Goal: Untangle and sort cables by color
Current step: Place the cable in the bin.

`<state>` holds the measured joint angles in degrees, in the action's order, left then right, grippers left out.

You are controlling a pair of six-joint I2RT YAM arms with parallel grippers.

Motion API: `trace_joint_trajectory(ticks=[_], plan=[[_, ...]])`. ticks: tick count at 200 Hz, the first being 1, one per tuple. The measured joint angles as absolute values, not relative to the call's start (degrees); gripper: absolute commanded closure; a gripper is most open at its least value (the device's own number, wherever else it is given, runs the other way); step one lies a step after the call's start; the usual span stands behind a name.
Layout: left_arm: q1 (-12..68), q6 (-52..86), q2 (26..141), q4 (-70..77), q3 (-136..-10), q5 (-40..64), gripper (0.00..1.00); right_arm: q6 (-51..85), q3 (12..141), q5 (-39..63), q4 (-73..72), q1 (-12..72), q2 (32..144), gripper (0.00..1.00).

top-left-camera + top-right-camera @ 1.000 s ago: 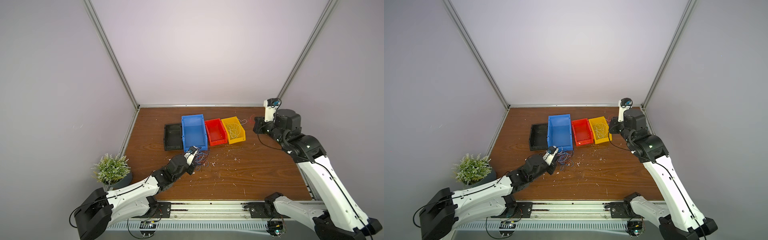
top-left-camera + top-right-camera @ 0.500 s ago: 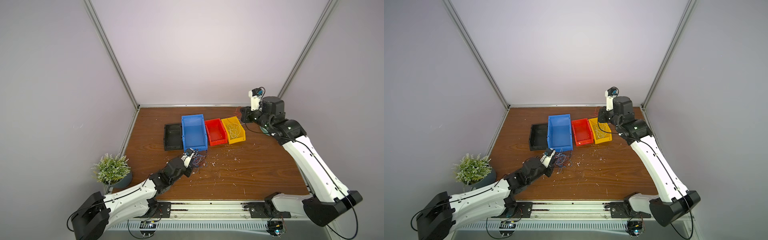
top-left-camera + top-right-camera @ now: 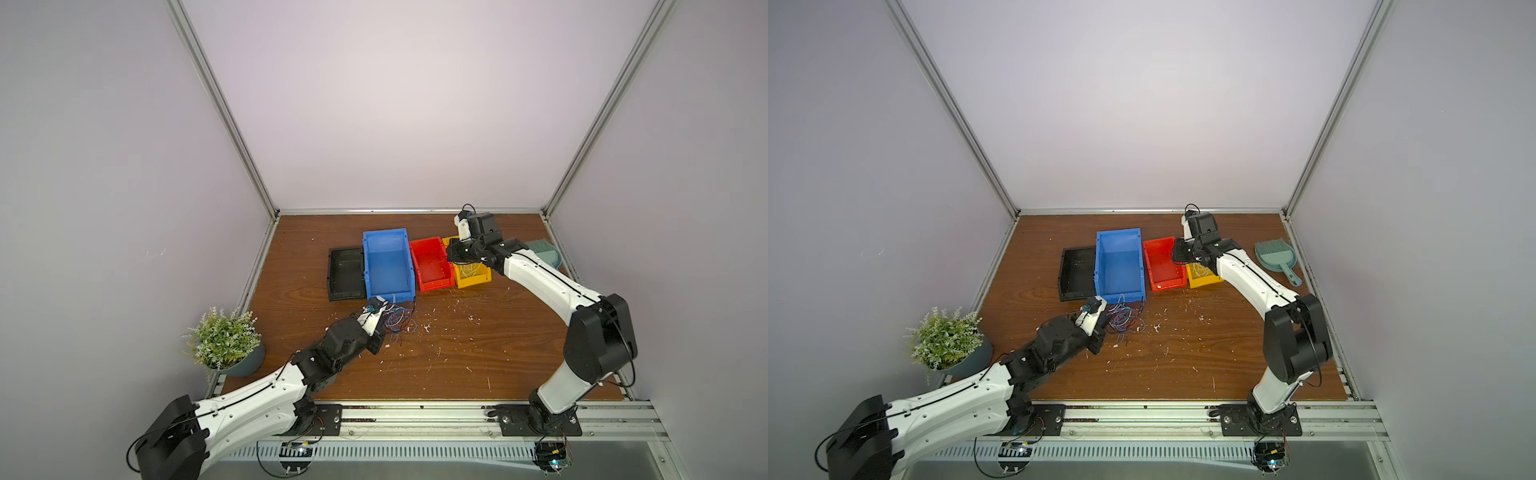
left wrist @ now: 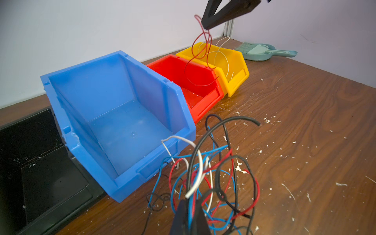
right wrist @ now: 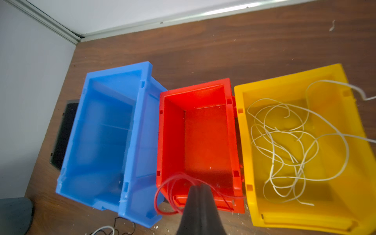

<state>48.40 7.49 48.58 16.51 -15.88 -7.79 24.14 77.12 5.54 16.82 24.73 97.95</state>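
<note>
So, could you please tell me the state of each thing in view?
Left end effector, shut on tangle.
Right end effector, shut on red cable.
Tangle, knotted, beside blue bin.
Red cable, dangling over red bin.
Blue bin, empty.
Red bin, empty.
Yellow bin, holds white cables.
Black tray, empty.

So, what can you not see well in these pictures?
Flat black plastic tray: right wrist view, mostly behind the blue plastic bin.
Left fingers: left wrist view, cut off by the edge.
Yellow plastic bin: in a top view, far part covered by the right arm.
Thin red wire: right wrist view, gripped part behind the right fingers.
Tangled bundle of coloured wires: in both top views, too fine to count.
</note>
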Motion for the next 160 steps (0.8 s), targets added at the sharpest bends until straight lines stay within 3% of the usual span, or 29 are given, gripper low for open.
trace_joint_trajectory(ticks=[38,80,95,131,160], plan=[[48.4,7.0,48.4,16.6,-15.8,-7.3,0.94,26.0,78.6,6.1,15.3,25.4,105.5,1.00],[48.4,6.0,48.3,18.2,-15.8,-4.1,0.94,26.2,86.0,4.8,15.6,25.8,112.3,0.68],[48.4,5.8,48.0,18.4,-15.9,-2.8,0.94,25.6,88.2,4.3,16.2,25.8,112.7,0.62],[48.4,5.8,47.8,18.5,-16.7,0.2,0.94,23.3,87.7,2.8,18.1,25.8,109.3,0.57],[48.4,5.8,47.8,18.4,-18.8,3.9,0.93,19.2,78.1,4.5,18.8,25.8,97.8,0.56]])
